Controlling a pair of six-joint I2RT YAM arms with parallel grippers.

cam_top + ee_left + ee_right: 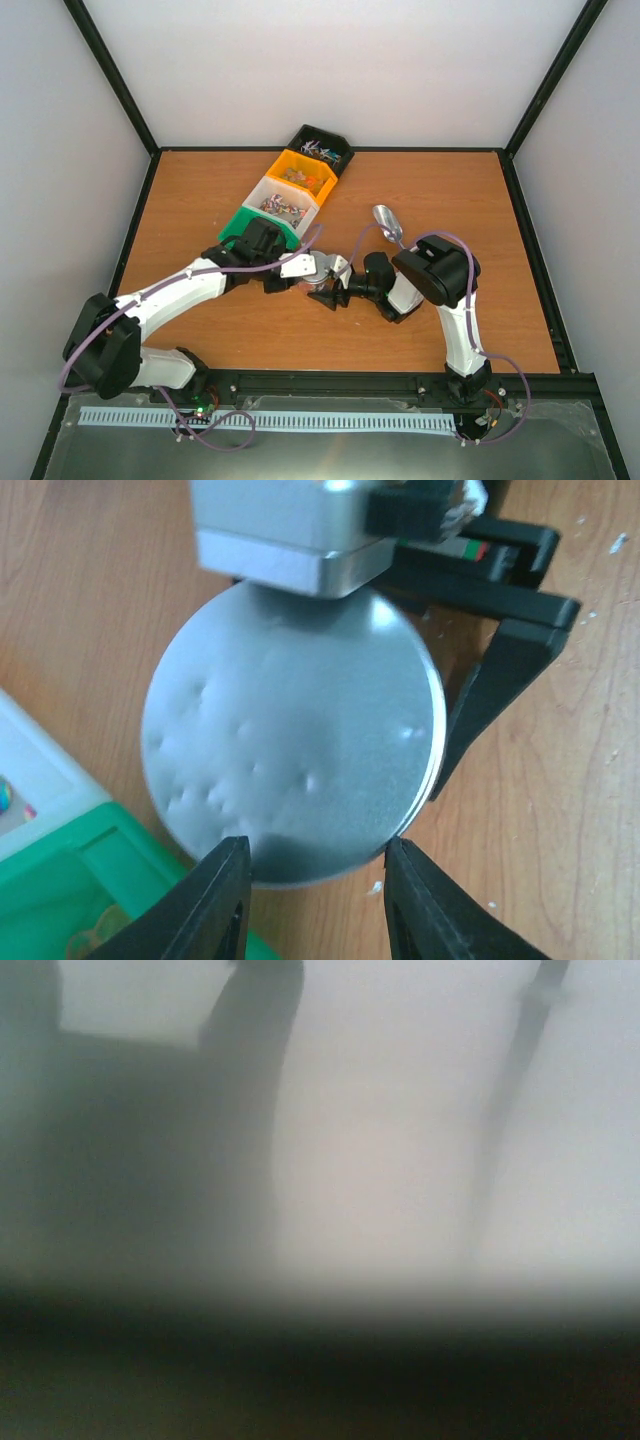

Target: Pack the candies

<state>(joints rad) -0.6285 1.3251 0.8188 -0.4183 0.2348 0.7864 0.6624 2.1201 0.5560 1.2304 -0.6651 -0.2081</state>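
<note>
Across the far left of the wooden table, a slanting row of four bins: black bin farthest, then orange bin, white bin, and green bin nearest, partly under the left arm; inside the black, orange and white ones, the candies, heaps of tiny wrapped sweets in mixed colours, apart from both claws; in the left wrist view, something pale in the green bin too, too blurred to name; near the table's middle, a silver spoon, bowl toward the back wall, close by the right arm; in front of the bins, left gripper and right gripper meeting at a round silver lid; left fingertips set against the lid's near rim, one to each side, partly closed; cannot tell whether truly clamped on it; one black finger of the right claw laid along the lid's right edge, the other hidden, jaws set wide; cannot tell whether gripping or free; right wrist view nothing but grey blur.
</note>
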